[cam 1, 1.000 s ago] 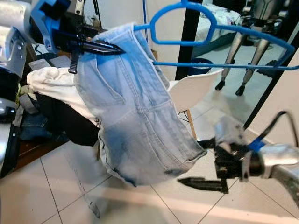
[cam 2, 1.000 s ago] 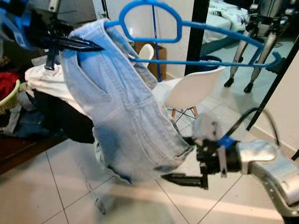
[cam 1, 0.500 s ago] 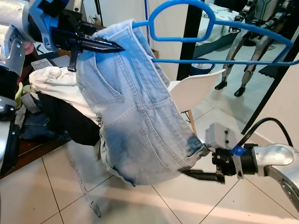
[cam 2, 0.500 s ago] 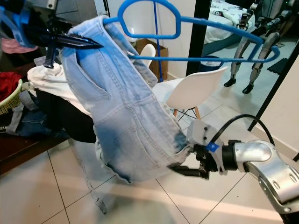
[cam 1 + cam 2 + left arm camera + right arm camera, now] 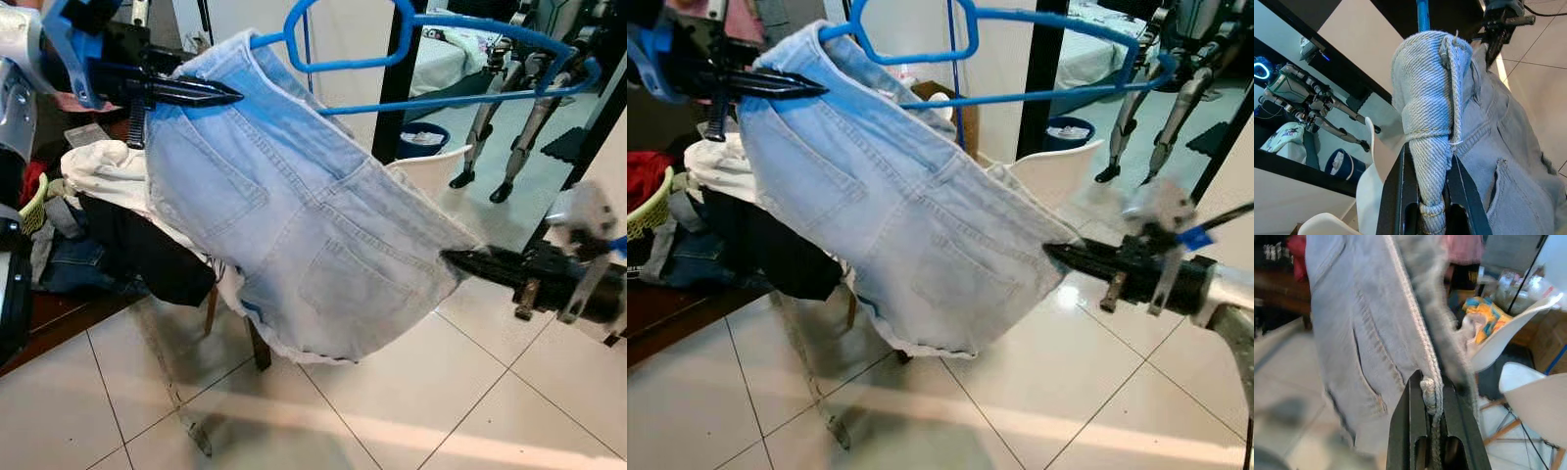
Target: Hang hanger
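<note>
A pair of light blue denim shorts (image 5: 304,245) is stretched in the air between the robot's two arms, in front of an open doorway. The left gripper (image 5: 220,95), raised high on the robot's left, is clenched on one end of the waistband; in the left wrist view its two black fingers (image 5: 1400,196) pinch a rolled bunch of the denim between them. The right gripper (image 5: 456,259), lower and out to the robot's right, is closed on the opposite edge of the shorts, and the right wrist view shows a seam of the fabric caught between its fingers (image 5: 1410,426).

The blue plastic hanger (image 5: 431,59) sits at the top of the scene, above the shorts. Its left end passes into the waistband just beside the left gripper, while its long arm and lower bar reach out to the right, well above the right gripper.

Behind the shorts stands a white chair (image 5: 431,166), and to the left lies a heap of clothes (image 5: 98,225), white and dark. The floor (image 5: 411,411) is pale tile.
</note>
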### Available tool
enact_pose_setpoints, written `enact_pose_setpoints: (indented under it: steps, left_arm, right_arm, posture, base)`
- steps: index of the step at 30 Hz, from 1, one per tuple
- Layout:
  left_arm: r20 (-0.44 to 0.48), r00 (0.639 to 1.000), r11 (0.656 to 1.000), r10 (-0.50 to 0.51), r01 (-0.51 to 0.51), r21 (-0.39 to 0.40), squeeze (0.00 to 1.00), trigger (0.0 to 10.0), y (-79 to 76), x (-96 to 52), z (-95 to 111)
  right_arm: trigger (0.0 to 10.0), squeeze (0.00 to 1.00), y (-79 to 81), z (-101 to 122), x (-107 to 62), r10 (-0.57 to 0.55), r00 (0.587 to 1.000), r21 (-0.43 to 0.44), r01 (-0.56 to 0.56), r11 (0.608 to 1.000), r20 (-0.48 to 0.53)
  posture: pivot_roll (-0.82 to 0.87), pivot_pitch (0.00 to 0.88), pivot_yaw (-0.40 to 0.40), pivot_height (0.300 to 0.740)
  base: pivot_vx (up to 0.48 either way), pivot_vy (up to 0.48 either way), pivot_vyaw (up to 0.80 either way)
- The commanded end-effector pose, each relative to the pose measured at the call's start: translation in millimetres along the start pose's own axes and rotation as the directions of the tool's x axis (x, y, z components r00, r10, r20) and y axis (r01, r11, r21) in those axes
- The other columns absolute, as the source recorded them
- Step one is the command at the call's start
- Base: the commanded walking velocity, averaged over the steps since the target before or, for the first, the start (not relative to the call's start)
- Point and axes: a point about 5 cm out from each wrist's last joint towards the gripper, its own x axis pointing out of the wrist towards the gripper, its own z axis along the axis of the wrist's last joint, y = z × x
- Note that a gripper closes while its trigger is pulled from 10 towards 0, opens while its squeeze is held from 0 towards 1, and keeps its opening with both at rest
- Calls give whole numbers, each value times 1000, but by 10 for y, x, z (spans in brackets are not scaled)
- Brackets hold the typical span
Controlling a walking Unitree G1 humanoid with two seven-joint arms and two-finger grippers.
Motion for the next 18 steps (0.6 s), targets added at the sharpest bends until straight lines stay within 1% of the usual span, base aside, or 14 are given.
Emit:
enact_pose_setpoints:
  steps: [1, 2, 3, 5, 6, 8, 10, 11, 13, 14, 15, 16, 17, 18]
  left_arm:
    - [-13, 1000, 1000, 21, -21, 18, 0, 10000, 22, -200, 67]
    - [-13, 1000, 1000, 21, -21, 18, 0, 10000, 22, -200, 67]
    - [-17, 1000, 1000, 24, -24, -9, 0, 10000, 1, -226, 29]
    - [-29, 999, 999, 21, -23, -49, 0, 10000, -51, -255, -50]
    - [-29, 999, 999, 21, -23, -49, 0, 10000, -51, -255, -50]
    - [-35, 999, 997, 10, -13, -76, 0, 10000, -86, -259, -88]
    - [-86, 996, 992, -31, 20, -126, 0, 10000, -184, -269, -202]
    - [-86, 996, 992, -31, 20, -126, 0, 10000, -184, -269, -202]
    - [-170, 981, 977, -97, 61, -204, 0, 10000, -321, -309, -343]
    - [-198, 973, 972, -117, 71, -225, 0, 10000, -363, -326, -386]
    - [-219, 965, 962, -143, 84, -261, 0, 10000, -410, -345, -420]
    - [-219, 965, 962, -143, 84, -261, 0, 10000, -410, -345, -420]
    - [-229, 961, 955, -157, 89, -282, 0, 10000, -434, -356, -436]
    - [-260, 945, 944, -197, 111, -311, 0, 10000, -500, -385, -462]
  right_arm:
    - [0, 0, -111, 76, -103, -68, 995, 10, 67, 998, 76]
    - [0, 0, -111, 76, -103, -68, 995, 10, 67, 998, 76]
    - [0, 0, -171, 120, -151, -104, 987, 13, 103, 995, 119]
    - [0, 0, -229, 189, -190, -137, 976, 5, 139, 990, 169]
    - [0, 0, -229, 189, -190, -137, 976, 5, 139, 990, 169]
    - [0, 0, -240, 215, -195, -144, 973, 0, 146, 989, 180]
    - [0, 0, -243, 257, -193, -135, 975, -20, 141, 990, 179]
    - [0, 0, -243, 257, -193, -135, 975, -20, 141, 990, 179]
    - [0, 0, -209, 303, -170, -92, 983, -52, 101, 993, 156]
    - [0, 0, -195, 315, -161, -75, 986, -62, 85, 994, 146]
    - [0, 0, -175, 323, -149, -54, 990, -74, 64, 995, 132]
    - [0, 0, -175, 323, -149, -54, 990, -74, 64, 995, 132]
    - [0, 0, -167, 328, -143, -40, 991, -79, 51, 996, 125]
    - [0, 0, -160, 336, -135, -31, 992, -86, 42, 995, 121]
  posture:
    - [-10, 19, 32, 740]
    - [-10, 19, 32, 740]
    - [-9, 20, 32, 740]
    - [-9, 22, 33, 740]
    - [-9, 22, 33, 740]
    - [-9, 23, 33, 740]
    - [-7, 25, 33, 740]
    - [-7, 25, 33, 740]
    - [-9, 29, 35, 740]
    - [-9, 29, 35, 740]
    - [-9, 29, 35, 740]
    - [-9, 29, 35, 740]
    - [-9, 31, 33, 740]
    - [-9, 32, 36, 740]
  base:
    - [0, 0, 0]
    - [0, 0, 0]
    - [0, 0, 0]
    - [0, 0, 0]
    - [0, 0, 0]
    - [0, 0, 0]
    - [0, 0, 0]
    - [0, 0, 0]
    - [0, 0, 0]
    - [0, 0, 0]
    - [0, 0, 0]
    - [0, 0, 0]
    - [0, 0, 0]
    - [0, 0, 0]
